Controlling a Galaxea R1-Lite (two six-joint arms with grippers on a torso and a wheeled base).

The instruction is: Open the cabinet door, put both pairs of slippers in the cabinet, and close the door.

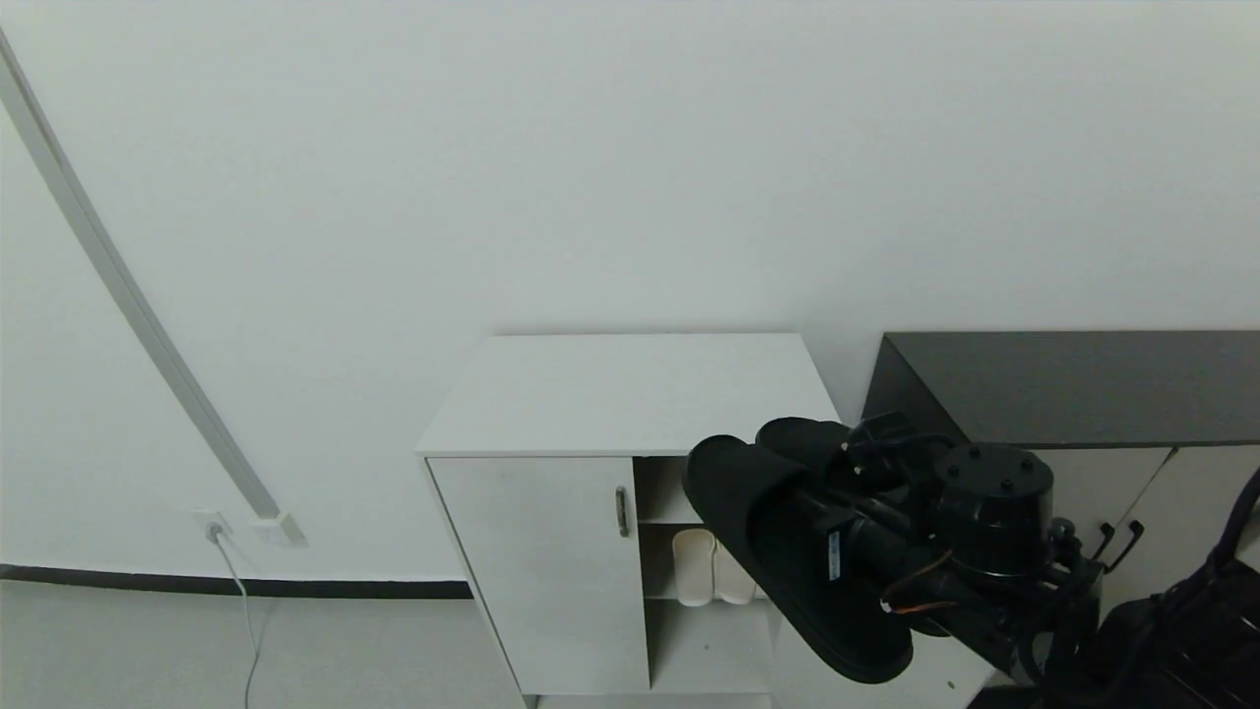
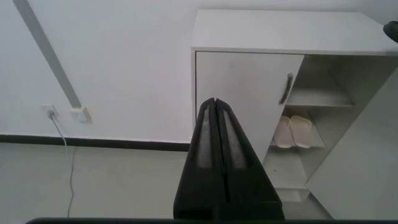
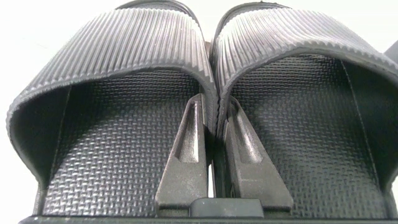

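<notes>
Right tool (image 3: 213, 104) clamped on inner edges of the pair of black ribbed rubber slippers (image 1: 787, 551). Toes point into the white wooden cabinet's (image 1: 620, 394) open right bay, just ahead. Left tool (image 2: 214, 109) is pressed together and empty, farther off.

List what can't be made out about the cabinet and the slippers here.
- Open right door: in the head view, mostly hidden behind the black slippers; in the left wrist view, cut off by the picture's edge.
- White slippers: in the head view, one is partly behind the black pair.
- Cabinet base: in the head view, cut off by the bottom edge.
- Cabinet interior: in the right wrist view, blocked by the black slippers.
</notes>
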